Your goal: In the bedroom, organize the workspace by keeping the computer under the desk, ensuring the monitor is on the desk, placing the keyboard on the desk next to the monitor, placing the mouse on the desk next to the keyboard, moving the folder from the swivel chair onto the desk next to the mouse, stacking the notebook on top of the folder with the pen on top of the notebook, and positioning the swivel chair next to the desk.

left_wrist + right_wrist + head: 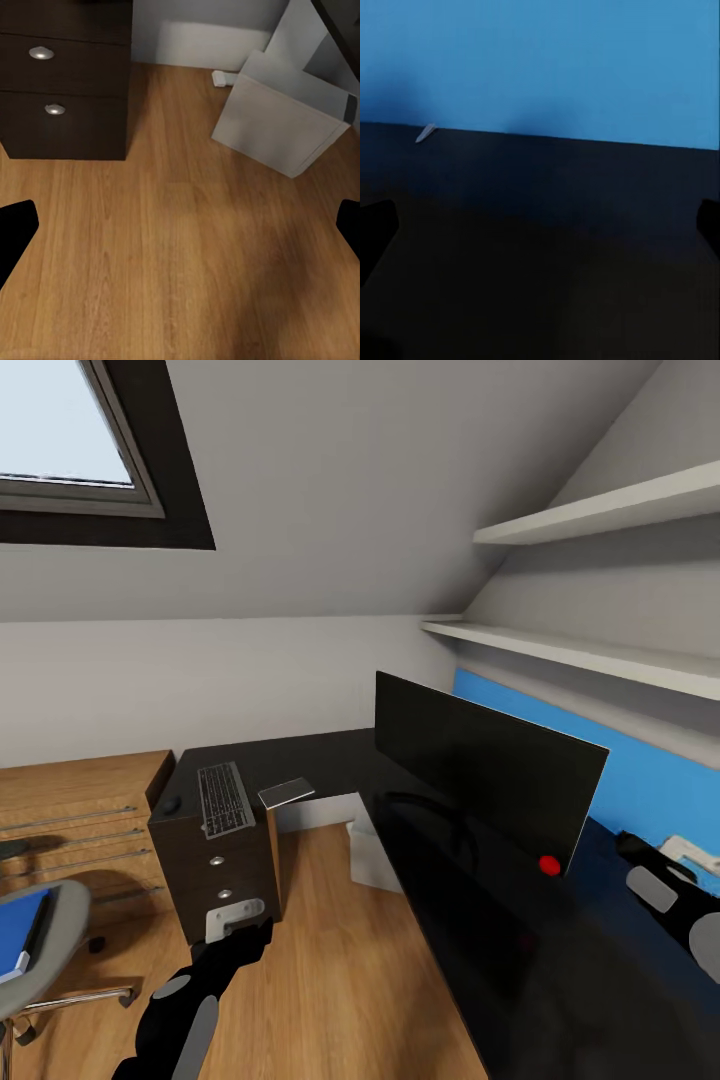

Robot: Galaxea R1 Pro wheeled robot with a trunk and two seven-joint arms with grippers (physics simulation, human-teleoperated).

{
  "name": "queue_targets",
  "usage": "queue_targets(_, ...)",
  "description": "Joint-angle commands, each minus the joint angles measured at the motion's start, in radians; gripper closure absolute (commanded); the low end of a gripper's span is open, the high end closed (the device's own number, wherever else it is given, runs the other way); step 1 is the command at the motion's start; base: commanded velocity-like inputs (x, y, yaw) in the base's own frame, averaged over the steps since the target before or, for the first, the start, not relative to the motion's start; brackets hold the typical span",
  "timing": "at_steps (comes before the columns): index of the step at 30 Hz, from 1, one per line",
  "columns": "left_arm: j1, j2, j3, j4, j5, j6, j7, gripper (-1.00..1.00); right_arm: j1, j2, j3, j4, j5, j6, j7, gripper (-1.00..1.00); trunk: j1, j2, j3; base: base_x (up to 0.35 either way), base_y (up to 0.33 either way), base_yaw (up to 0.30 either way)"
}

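While the left end effector [180, 225] hovers spread — computer [279, 129] beyond.

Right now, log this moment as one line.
monitor on desk | keyboard on desk | folder on chair | left gripper open | right gripper open

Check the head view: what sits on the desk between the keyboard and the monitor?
Head view: a small grey flat rectangle, likely the notebook, lies on the desk between keyboard and monitor; otherwise bare black top.
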Motion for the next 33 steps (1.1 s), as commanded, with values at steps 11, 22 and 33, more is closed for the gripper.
queue_targets(11,0.0,-0.002,-0.003,-0.002,0.013,0.004,0.009,-1.0,-0.008,0.074,0.009,0.026,0.016,-0.006,-0.005,-1.0,0.0,-0.001,-0.001,0.0,0.0,0.0)
queue_targets(22,0.0,-0.003,-0.006,0.001,0.014,0.004,0.009,-1.0,-0.006,0.076,0.008,0.027,0.01,-0.005,-0.009,-1.0,0.0,-0.001,-0.001,0.0,0.0,0.0)
queue_targets(33,-0.001,-0.003,-0.006,0.003,0.012,0.004,0.009,-1.0,-0.005,0.075,0.007,0.031,0.01,-0.005,-0.009,-1.0,0.0,-0.001,-0.001,0.06,0.0,0.0)
